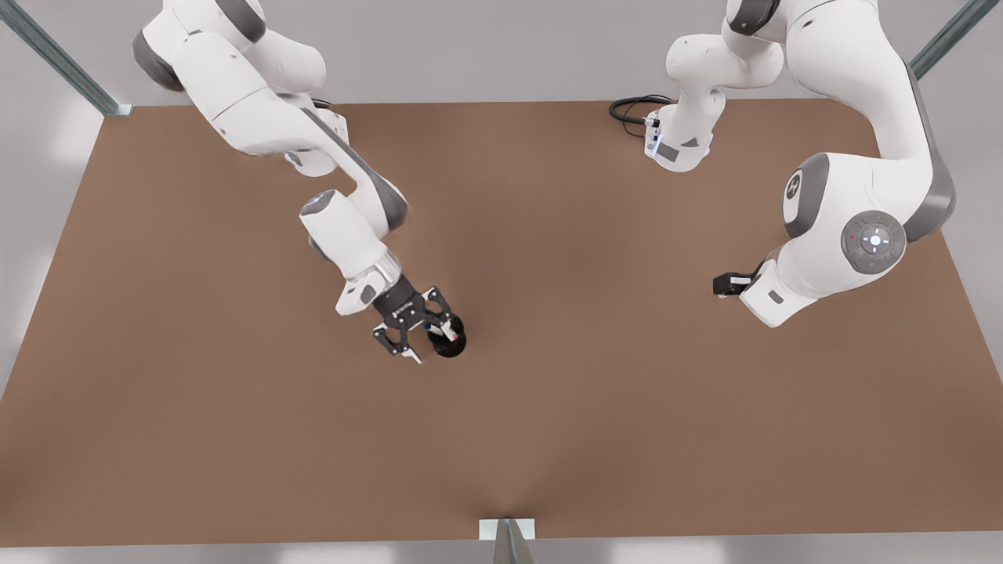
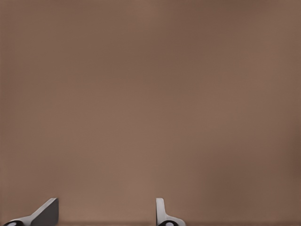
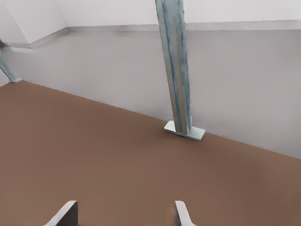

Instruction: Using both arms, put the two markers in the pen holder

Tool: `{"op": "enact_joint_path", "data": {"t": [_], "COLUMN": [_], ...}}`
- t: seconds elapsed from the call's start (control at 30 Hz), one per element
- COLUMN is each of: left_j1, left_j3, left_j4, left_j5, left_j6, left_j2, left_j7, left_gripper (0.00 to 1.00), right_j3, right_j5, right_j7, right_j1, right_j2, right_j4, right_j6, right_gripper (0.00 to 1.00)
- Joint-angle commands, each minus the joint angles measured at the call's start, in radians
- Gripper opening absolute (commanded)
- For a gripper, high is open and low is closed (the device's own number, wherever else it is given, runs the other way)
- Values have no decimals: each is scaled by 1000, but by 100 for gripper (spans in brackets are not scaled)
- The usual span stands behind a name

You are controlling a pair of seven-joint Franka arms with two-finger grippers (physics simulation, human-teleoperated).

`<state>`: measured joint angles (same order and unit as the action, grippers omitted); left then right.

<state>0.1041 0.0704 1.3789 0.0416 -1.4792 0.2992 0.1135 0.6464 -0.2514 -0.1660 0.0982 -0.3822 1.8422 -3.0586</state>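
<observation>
Pen holder (image 1: 450, 341), front view, beside left arm's (image 1: 345, 227) wide jaws, table (image 2: 150, 94) under them wrist-side; right arm's (image 1: 831, 258) wide jaws idle apart

It is a simulated robot test cell. A bare brown table (image 1: 595, 407) stands between plain grey walls (image 3: 244, 56), with metal frame posts (image 3: 176, 66) around.

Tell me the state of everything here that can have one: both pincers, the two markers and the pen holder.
Right pincer: open, tilted, right beside the pen holder.
Left pincer: open, holding nothing, waiting over bare table.
Pen holder: upright on the table.
Red marker: standing in the pen holder.
Blue marker: apparently in the pen holder too, partly hidden by the pincer.
</observation>
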Motion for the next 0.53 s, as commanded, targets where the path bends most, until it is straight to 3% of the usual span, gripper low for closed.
{"op": "enact_joint_path", "data": {"t": [0.0,0.03,0.07,0.1,0.13,0.17,0.27,0.3,0.33,0.5], "left_j1": [-1,0,0,0,0,-3,-11,-12,-14,-11], "left_j3": [0,2,3,3,5,5,-1,-3,-3,-3], "left_j4": [-3,-12,-14,-21,-29,-32,-32,-38,-46,-47], "left_j5": [0,0,0,0,0,1,6,6,6,4], "left_j6": [2,3,3,2,0,0,-1,-1,0,8], "left_j2": [-3,-5,-5,-5,-3,-5,-17,-20,-20,-9], "left_j7": [32,32,32,32,25,21,-63,-63,-61,-58], "left_gripper": [100,100,100,100,100,100,100,100,100,100], "right_j3": [4,-10,7,-194,-570,-652,-674,-673,-673,-674], "right_j5": [3,4,3,27,157,184,188,190,205,218], "right_j7": [-23,-64,-70,-53,46,149,175,175,183,183], "right_j1": [5,34,116,35,-207,-210,-210,-210,-210,-212], "right_j2": [65,65,78,216,279,287,298,261,172,118], "right_j4": [-263,-423,-429,-387,-360,-354,-281,-328,-478,-543], "right_j6": [864,1185,1282,1314,1373,1384,1390,1416,1478,1474], "right_gripper": [100,100,100,100,100,100,100,100,100,100]}}
